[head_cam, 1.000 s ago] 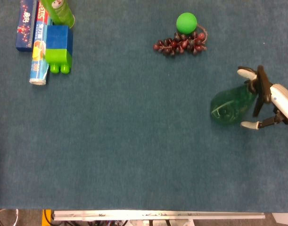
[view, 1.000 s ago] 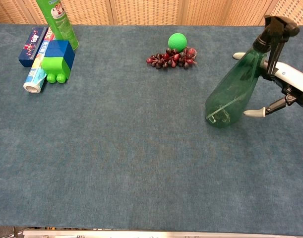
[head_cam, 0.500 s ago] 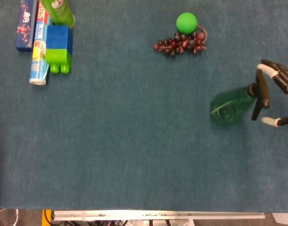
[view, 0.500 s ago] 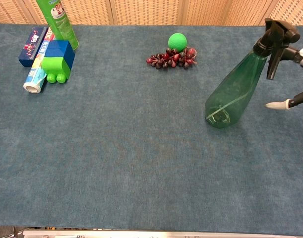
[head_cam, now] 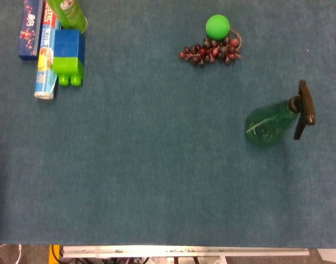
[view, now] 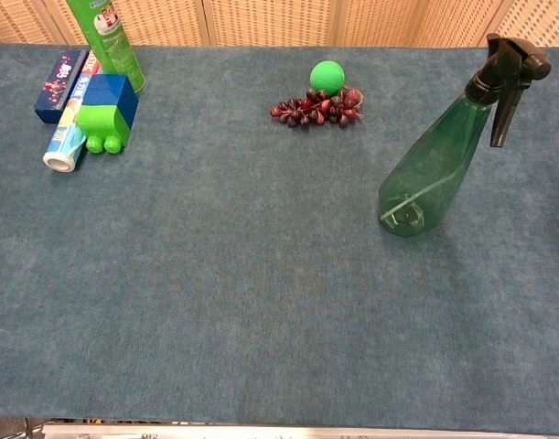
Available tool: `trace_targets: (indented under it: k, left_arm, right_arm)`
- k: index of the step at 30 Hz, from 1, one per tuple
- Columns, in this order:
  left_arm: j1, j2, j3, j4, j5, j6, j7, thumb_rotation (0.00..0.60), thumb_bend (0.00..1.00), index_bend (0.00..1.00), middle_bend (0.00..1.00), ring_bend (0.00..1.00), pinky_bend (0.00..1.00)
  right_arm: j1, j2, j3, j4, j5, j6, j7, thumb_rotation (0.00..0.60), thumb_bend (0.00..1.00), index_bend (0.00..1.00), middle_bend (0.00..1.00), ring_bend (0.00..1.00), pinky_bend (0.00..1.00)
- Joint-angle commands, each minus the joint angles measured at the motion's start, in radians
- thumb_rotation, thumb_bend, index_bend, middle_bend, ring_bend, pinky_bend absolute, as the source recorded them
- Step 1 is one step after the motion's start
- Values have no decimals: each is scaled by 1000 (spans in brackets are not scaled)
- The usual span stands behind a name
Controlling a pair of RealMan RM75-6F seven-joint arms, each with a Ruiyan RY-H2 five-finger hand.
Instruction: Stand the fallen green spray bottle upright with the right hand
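The green spray bottle (view: 433, 168) stands upright on its base at the right side of the blue table (view: 261, 302), its black trigger head (view: 510, 71) on top with the trigger pointing toward the near side; in the head view the bottle (head_cam: 268, 124) is seen from above, its head (head_cam: 304, 109) at the right; nothing touches it; neither hand shows in either view, so whether their fingers are released, clenched or grasping cannot be told.

At the far middle lies a bunch of dark red grapes (view: 317, 107); a green ball (view: 327, 75) sits touching its far edge; both are well apart from the bottle.

In the far left corner is a cluster; a blue and green toy block (view: 106, 112) lies with its 2 green pegs toward the near side; a blue tube (view: 65, 139) lies just beside it on the left, its round white end facing near; a dark blue box (view: 59, 84) lies further left; a tall green can (view: 107, 38) stands at the far side of the block.
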Motion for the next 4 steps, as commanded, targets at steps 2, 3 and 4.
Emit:
trace_targets:
  k: [2,3,4]
  left_arm:
    - [0,0,-3,0,10,9,-7,600,0,391,351,261,409]
    - [1,-1,-3,1,10,10,-9,600,0,391,353,261,409]
    - [1,0,-3,3,10,10,-9,600,0,391,354,261,409]
  right_arm:
    - [-52,-5,9,-33,31,11,8,600,0,27,75,0,165]
    - [-52,-4,11,-28,28,4,20,600,0,27,76,0,165]
    - [-52,-4,13,-23,25,-3,30,600,0,27,76,0,165]
